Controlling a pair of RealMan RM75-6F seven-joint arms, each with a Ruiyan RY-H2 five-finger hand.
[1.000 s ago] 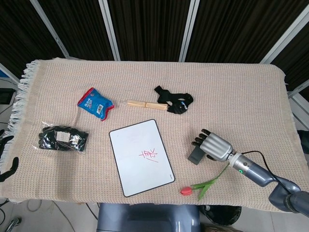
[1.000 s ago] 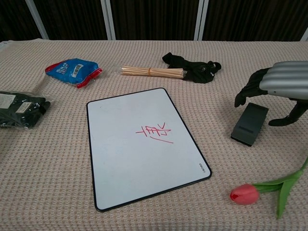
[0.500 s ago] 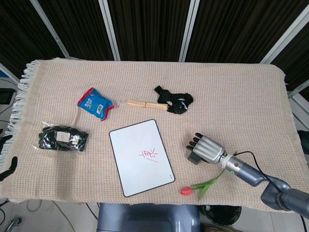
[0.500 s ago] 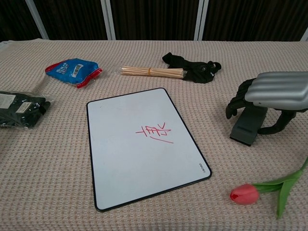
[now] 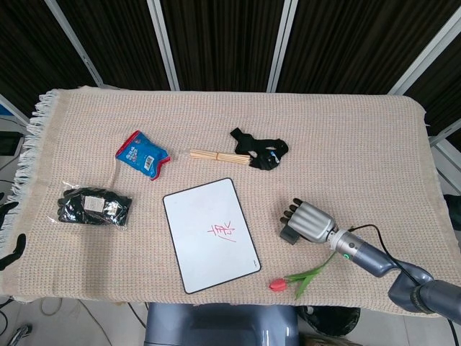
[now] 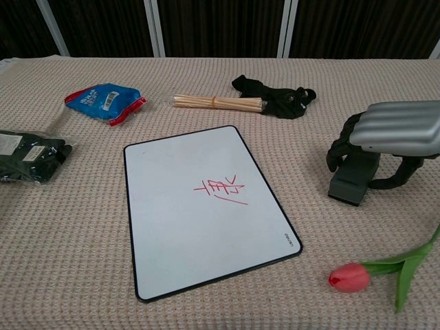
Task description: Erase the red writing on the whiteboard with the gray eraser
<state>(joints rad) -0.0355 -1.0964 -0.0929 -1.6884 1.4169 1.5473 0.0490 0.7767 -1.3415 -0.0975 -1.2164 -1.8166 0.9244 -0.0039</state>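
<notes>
The whiteboard (image 5: 205, 245) (image 6: 179, 227) lies flat at the front middle of the table, with red writing (image 5: 222, 231) (image 6: 221, 189) near its centre. To its right, the gray eraser (image 5: 290, 234) (image 6: 352, 180) lies flat under my right hand (image 5: 311, 222) (image 6: 399, 127). That hand grips it, fingers curled over its top end and thumb hooked around its right side. Of my left hand (image 5: 10, 252), only dark fingertips show at the left edge of the head view, apart and holding nothing.
A red tulip (image 5: 299, 277) (image 6: 350, 277) lies in front of the eraser. At the back are a blue packet (image 5: 142, 153) (image 6: 104, 100), a bundle of wooden sticks (image 5: 216, 156) (image 6: 216, 102) and a black cloth (image 5: 263, 151) (image 6: 275, 96). A bagged black item (image 5: 94, 207) (image 6: 27, 155) lies left.
My right hand moved left and down over the eraser and closed around it. The eraser still lies flat. The whiteboard has not moved.
</notes>
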